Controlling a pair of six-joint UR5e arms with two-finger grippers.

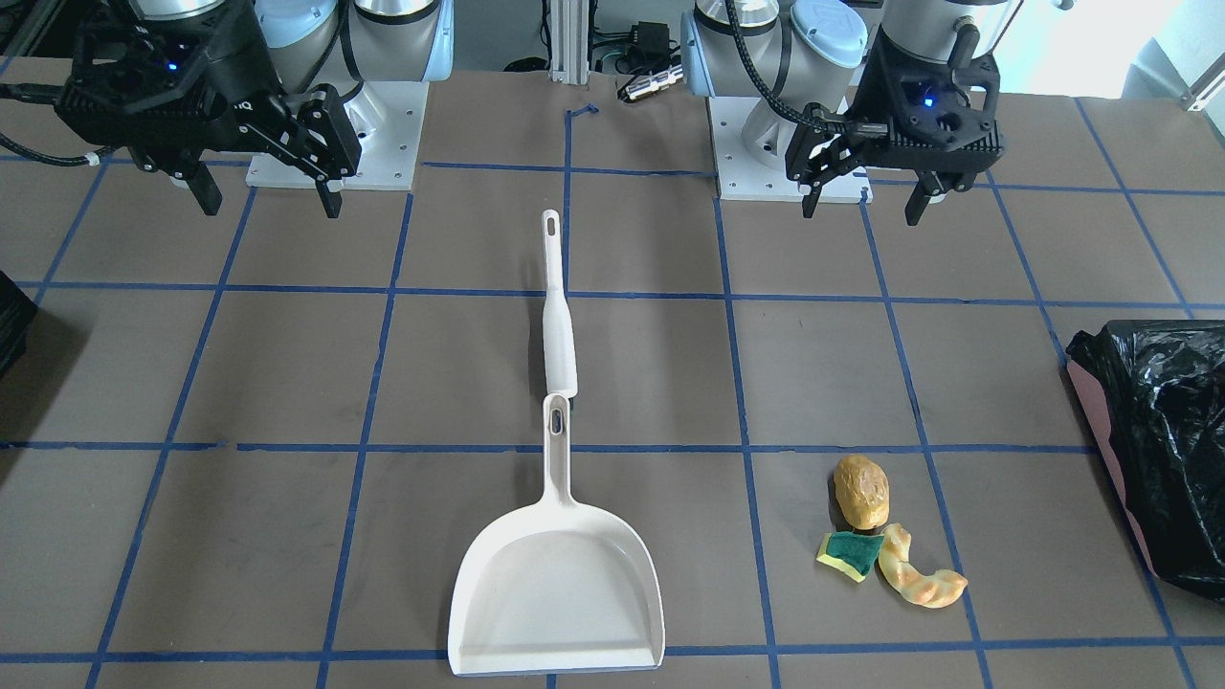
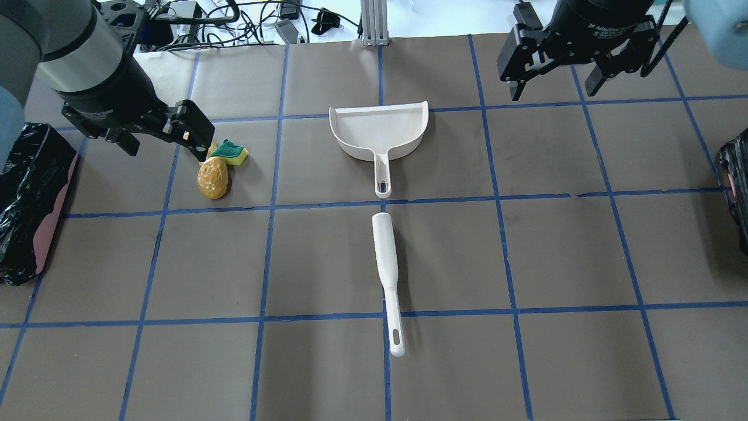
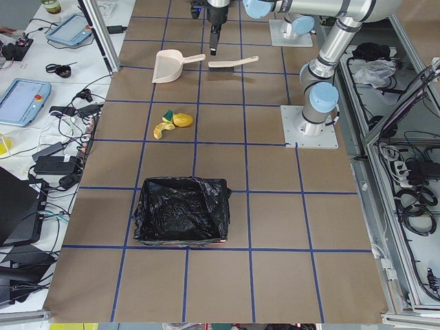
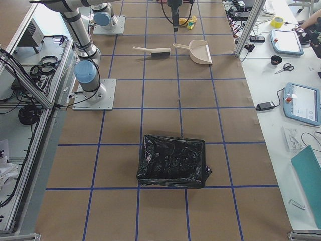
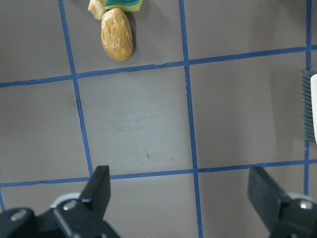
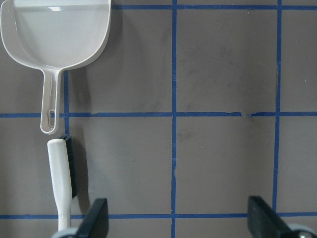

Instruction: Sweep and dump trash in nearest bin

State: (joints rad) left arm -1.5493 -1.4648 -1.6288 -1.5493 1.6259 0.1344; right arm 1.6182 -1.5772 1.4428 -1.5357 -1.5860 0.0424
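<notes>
The left gripper [image 1: 861, 206] and the right gripper [image 1: 268, 203] are hovering raised, pointing downward, fingers spread wide, gripping nothing.

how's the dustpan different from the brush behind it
The dustpan is a wide scoop with a short handle; the brush is long and narrow. The dustpan rests open side up; the brush lies on its side, bristles facing sideways. Both are white and lie end to end.
</notes>
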